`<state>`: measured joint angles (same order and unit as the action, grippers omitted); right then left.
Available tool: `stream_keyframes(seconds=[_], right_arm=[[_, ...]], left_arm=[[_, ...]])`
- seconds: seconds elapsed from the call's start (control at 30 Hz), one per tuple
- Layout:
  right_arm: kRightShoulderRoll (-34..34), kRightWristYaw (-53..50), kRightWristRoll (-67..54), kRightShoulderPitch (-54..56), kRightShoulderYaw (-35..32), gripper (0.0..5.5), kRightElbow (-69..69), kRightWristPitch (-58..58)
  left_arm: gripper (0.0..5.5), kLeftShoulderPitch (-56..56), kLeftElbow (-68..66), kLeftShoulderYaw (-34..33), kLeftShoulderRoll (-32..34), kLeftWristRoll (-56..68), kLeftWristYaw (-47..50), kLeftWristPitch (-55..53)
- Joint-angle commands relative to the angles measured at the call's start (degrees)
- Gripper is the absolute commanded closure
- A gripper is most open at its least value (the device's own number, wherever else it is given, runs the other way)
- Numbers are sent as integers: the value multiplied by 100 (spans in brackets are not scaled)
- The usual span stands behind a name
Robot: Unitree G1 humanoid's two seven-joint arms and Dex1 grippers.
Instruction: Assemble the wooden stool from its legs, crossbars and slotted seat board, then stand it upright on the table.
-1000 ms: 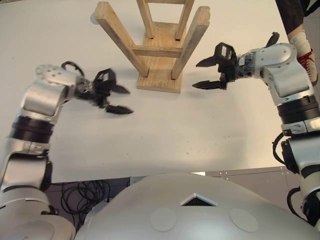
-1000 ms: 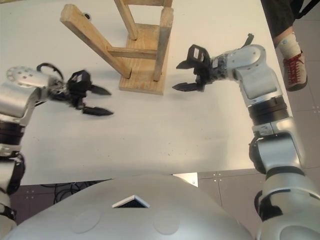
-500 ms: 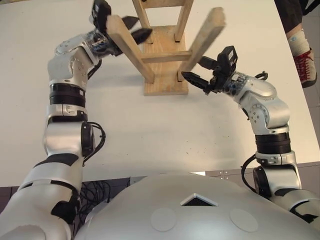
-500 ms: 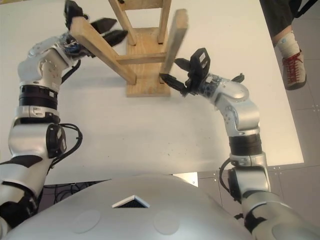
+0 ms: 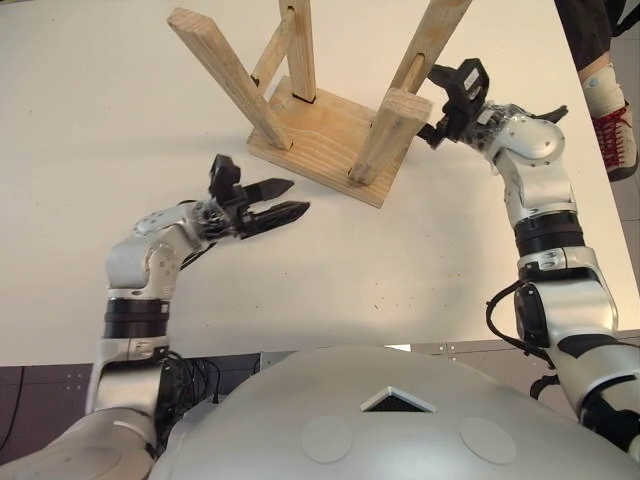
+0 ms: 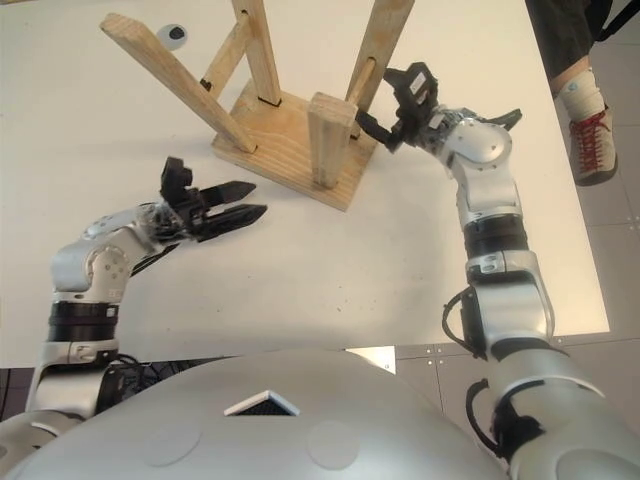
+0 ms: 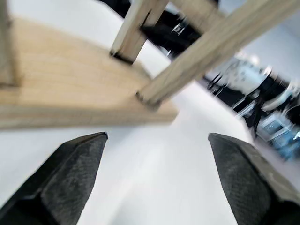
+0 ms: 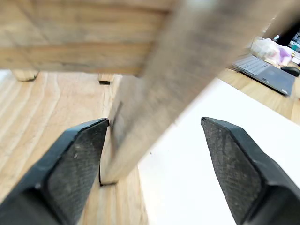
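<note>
Right pincer [image 5: 436, 101] is straddling stool leg [image 5: 428, 42], open, gripping nothing | left pincer [image 5: 297, 196] is hovering open, empty | off-centre squeezing risking tipping upturned stool [image 5: 320, 125]

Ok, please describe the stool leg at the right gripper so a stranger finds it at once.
On the white table the stool rests upside down, legs up. This leg rises from the seat board's far right corner. Alone among the legs, it stands between the open fingers of the right gripper.
</note>
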<state>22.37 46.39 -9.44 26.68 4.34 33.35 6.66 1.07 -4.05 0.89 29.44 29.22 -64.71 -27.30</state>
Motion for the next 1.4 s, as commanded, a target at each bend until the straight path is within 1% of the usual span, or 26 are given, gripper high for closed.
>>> stream_keyframes(seconds=[0.03, 0.1, 0.2, 0.27, 0.33, 0.37, 0.43, 0.5, 0.6, 0.7, 0.8, 1.07, 1.13, 1.4], right_arm=[[333, 657, -597, -343, -342, 187, -445, -808], [598, 984, -676, -809, -265, 187, -1021, -1203], [885, 1216, -901, -1463, -313, 187, -1945, -1866], [989, 1091, -926, -1776, -389, 187, -2256, -2248], [1003, 994, -963, -2035, -480, 187, -2489, -2439], [1008, 986, -1019, -2159, -511, 187, -2662, -2547], [983, 1140, -1277, -2037, -463, 187, -2932, -2929], [1055, 1273, -1497, -2013, -513, 187, -3138, -3175], [1215, 1441, -1928, -2152, -762, 187, -3370, -3626], [1451, 1672, -1983, -2372, -781, 187, -3567, -3694], [1591, 1847, -2125, -2514, -768, 187, -3725, -3813], [1206, 1674, -2312, -2361, -705, 187, -3862, -3782], [1180, 1688, -2369, -2312, -648, 185, -3889, -3798], [1113, 1631, -2672, -2386, -721, 299, -4162, -3950]], left_arm=[[153, -760, -1530, 66, 474, -922, -296, 1537], [153, -1501, -2351, 64, 550, -1232, -324, 2162], [153, -2356, -3143, 116, 445, -1449, -449, 2617], [153, -2744, -3465, 223, 252, -1578, -507, 2878], [153, -2866, -3455, 291, 29, -1545, -670, 3088], [153, -2840, -3334, 312, -36, -1472, -818, 3127], [153, -2148, -2339, 320, 140, -1135, -1214, 2778], [153, -1553, -1374, 472, 372, -964, -1474, 2355], [153, -1062, -258, 688, 500, -823, -1516, 1889], [153, -1085, -353, 568, 481, -910, -1200, 1849], [153, -1201, -445, 391, 516, -771, -1005, 1589], [153, -1136, -470, 293, 592, -696, -1017, 1388], [181, -1123, -436, 261, 615, -648, -1059, 1341], [288, -1114, -456, -11, 725, -397, -1073, 1098]])
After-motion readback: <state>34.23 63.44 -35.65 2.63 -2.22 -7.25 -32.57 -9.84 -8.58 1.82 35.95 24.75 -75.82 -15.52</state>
